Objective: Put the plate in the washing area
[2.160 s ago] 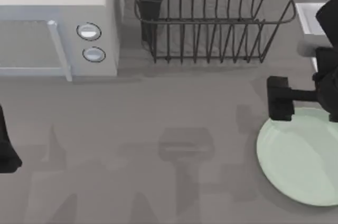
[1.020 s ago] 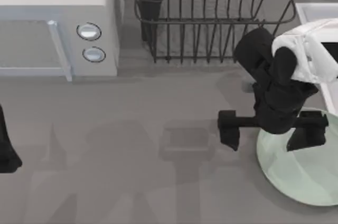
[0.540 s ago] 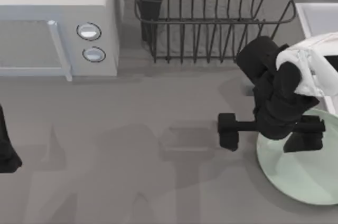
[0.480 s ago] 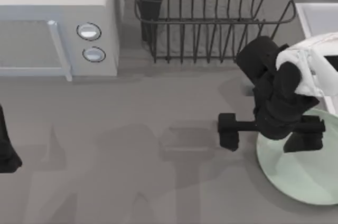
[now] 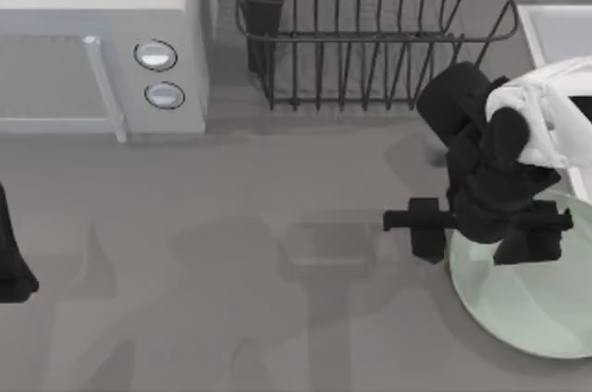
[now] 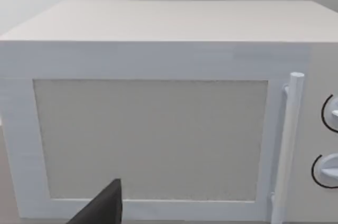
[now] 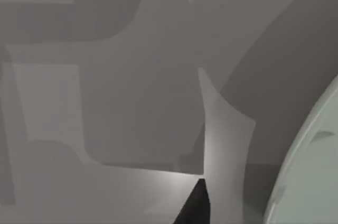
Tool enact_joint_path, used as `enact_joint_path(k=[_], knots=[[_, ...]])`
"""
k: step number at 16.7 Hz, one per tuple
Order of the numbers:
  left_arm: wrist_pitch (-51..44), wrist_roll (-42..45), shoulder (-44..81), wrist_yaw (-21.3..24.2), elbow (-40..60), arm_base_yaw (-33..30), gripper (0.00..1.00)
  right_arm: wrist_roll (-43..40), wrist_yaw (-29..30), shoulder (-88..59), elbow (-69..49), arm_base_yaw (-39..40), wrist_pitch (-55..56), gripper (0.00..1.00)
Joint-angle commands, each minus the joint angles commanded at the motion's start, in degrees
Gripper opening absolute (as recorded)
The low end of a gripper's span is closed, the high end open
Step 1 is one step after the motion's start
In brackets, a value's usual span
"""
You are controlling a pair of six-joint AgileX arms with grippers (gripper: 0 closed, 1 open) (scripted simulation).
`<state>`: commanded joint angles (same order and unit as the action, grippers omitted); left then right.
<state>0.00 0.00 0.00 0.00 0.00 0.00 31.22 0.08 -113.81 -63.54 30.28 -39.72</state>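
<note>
- Over the plate's (image 5: 536, 304) rim nearest the microwave (image 5: 102, 41), the right gripper (image 5: 486, 235) straddles it, fingers spread, holding nothing.
- Plate on tabletop (image 5: 277, 300), partly cut off, just below the sink (image 5: 546, 27).
- Left gripper (image 5: 11, 258) below the microwave, fingers hidden.

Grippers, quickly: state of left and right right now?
Left gripper: parked at the table's left edge, cannot be told.
Right gripper: open, straddling the left rim of the large round pale mint-green plate, holding nothing.
</note>
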Motion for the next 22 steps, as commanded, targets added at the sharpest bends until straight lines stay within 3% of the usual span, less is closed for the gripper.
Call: enact_joint_path(k=[4, 5, 16, 22], knots=[[0.0, 0.0, 0.0, 0.0, 0.0, 0.0, 1.0, 0.0, 0.0, 0.0, 0.0, 0.0, 0.0, 0.02], [0.0, 0.0, 0.0, 0.0, 0.0, 0.0, 1.0, 0.0, 0.0, 0.0, 0.0, 0.0, 0.0, 0.0], [0.0, 0.0, 0.0, 0.0, 0.0, 0.0, 1.0, -0.29, 0.8, 4.56, -3.19, -0.8, -1.99, 0.0], [0.0, 0.0, 0.0, 0.0, 0.0, 0.0, 1.0, -0.13, 0.78, 3.62, -23.49, -0.65, -22.41, 0.0]])
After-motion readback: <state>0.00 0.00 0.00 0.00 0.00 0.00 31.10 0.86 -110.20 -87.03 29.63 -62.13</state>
